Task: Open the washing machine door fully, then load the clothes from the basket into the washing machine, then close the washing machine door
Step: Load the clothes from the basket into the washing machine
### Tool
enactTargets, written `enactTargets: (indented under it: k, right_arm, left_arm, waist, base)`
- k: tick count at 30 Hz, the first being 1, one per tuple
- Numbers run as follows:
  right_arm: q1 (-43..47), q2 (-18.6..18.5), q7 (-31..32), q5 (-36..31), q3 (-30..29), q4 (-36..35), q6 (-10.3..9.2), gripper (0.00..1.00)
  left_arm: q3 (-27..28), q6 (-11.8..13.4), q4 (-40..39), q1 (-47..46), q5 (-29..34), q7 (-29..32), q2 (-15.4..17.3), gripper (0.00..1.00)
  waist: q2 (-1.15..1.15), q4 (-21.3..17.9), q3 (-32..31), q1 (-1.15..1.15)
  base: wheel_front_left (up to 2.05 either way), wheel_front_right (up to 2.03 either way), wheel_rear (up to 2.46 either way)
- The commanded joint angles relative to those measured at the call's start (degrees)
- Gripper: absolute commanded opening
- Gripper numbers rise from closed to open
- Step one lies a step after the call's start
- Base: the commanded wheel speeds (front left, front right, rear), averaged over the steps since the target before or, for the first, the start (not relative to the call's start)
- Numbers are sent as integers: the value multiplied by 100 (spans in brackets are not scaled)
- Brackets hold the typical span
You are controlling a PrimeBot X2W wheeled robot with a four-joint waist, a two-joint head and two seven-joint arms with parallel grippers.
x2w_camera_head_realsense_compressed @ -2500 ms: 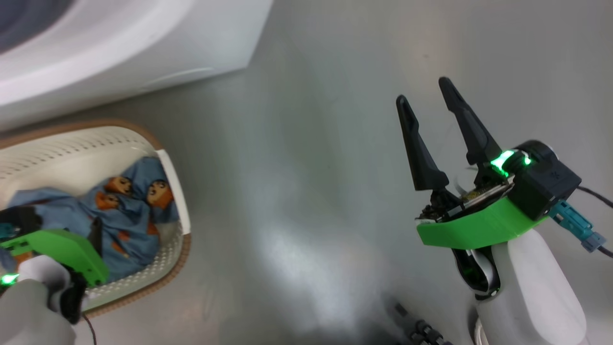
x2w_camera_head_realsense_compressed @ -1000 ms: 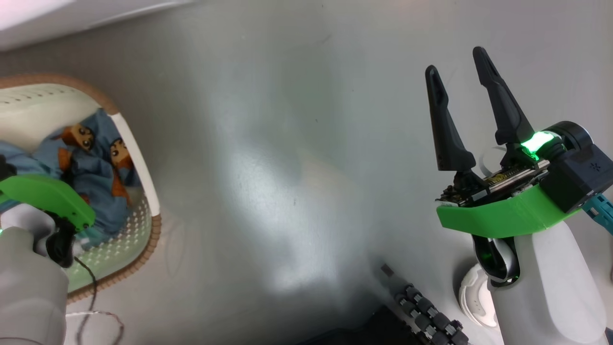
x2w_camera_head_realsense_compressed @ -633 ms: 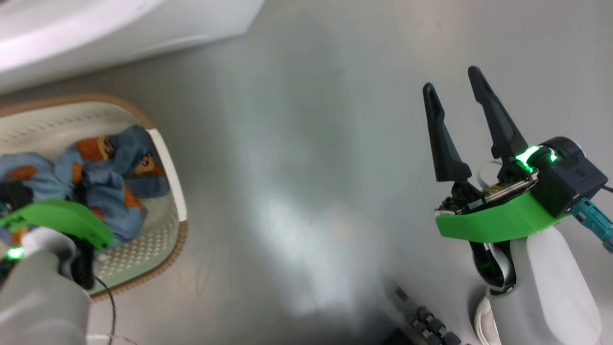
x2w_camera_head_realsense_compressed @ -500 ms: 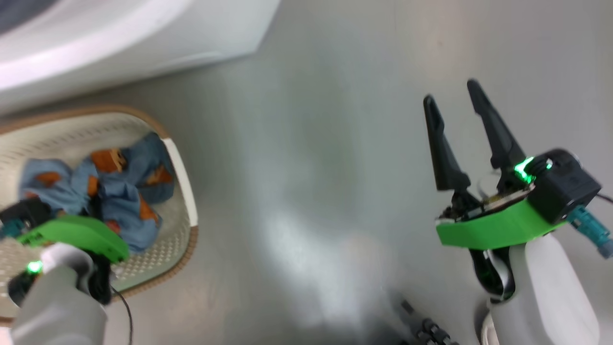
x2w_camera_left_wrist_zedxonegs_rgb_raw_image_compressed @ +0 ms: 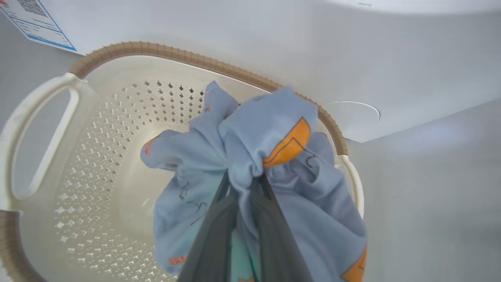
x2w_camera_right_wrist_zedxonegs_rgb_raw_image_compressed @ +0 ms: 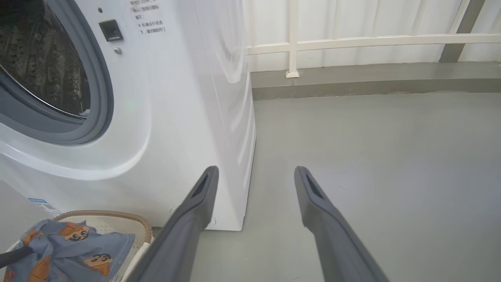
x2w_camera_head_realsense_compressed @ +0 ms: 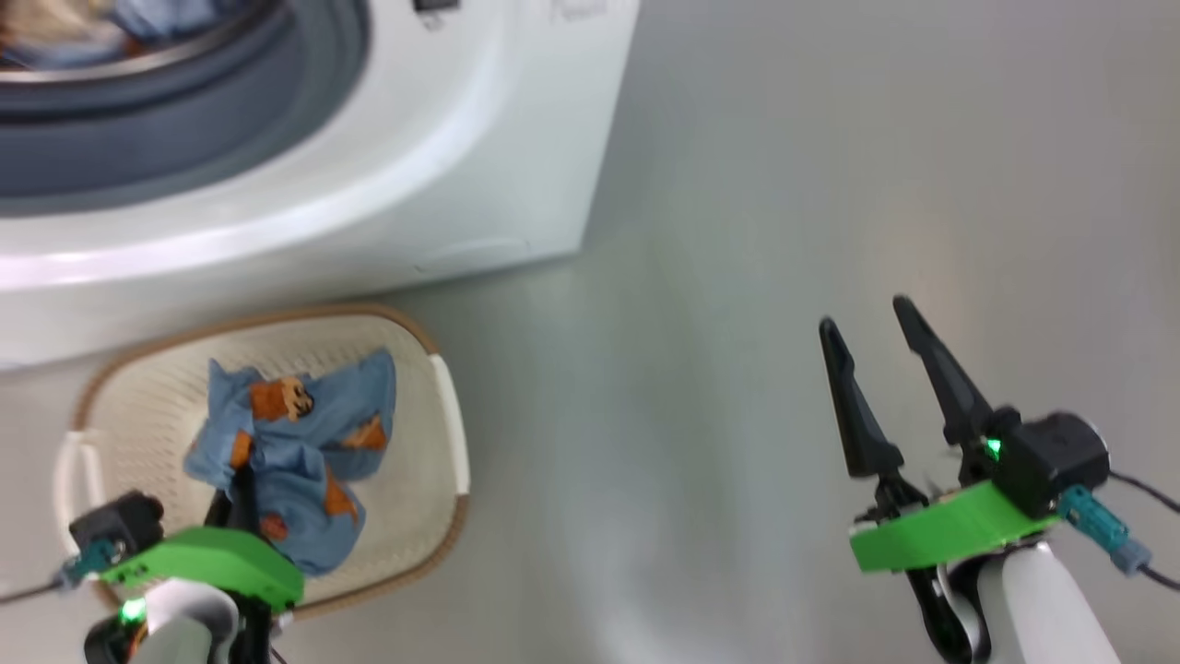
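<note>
clothes [x2w_camera_left_wrist_zedxonegs_rgb_raw_image_compressed: 254,129]: soft cloth | basket [x2w_camera_left_wrist_zedxonegs_rgb_raw_image_compressed: 109,129]: matt perf. plastic | washer [x2w_camera_head_realsense_compressed: 415,184]: glossy

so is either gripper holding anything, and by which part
The left gripper pinches the clothes by a bunched fold between its fingertips. The right gripper is open and empty.

Blue clothes [x2w_camera_left_wrist_zedxonegs_rgb_raw_image_compressed: 250,164] with orange faces; cream basket [x2w_camera_left_wrist_zedxonegs_rgb_raw_image_compressed: 98,129], brown-rimmed.

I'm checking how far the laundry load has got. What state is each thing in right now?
Washing machine: opening uncovered, drum exposed.
Clothes: bunched, pinched by the left gripper, over the basket.
Basket: upright on the floor in front of the washing machine.
Left gripper: shut on the clothes.
Right gripper: open, empty, over the floor.
</note>
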Motion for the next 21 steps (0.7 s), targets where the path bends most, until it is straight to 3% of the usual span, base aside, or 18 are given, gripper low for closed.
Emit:
enactTargets:
  k: [1,12,21]
  right_arm:
    - [220,26,-27,-53,72,-87,9,100]
    - [804,-25,-27,15,53,52,9,100]
    - [1365,-85,-27,102,-69,118,9,100]
  left_arm:
    - [216,-17,-293,323,24,-68,132,0]
    - [334,361,-2062,1725,792,-70,-134,0]
    - [84,635,-2916,2585,1143,-70,-244,0]
  waist:
    - [0,520,-833,0]
    - [0,830,-1807,0]
    - [0,1044,-2555,0]
  base:
    - [0,0,0]
    - [0,0,0]
    - [0,0,0]
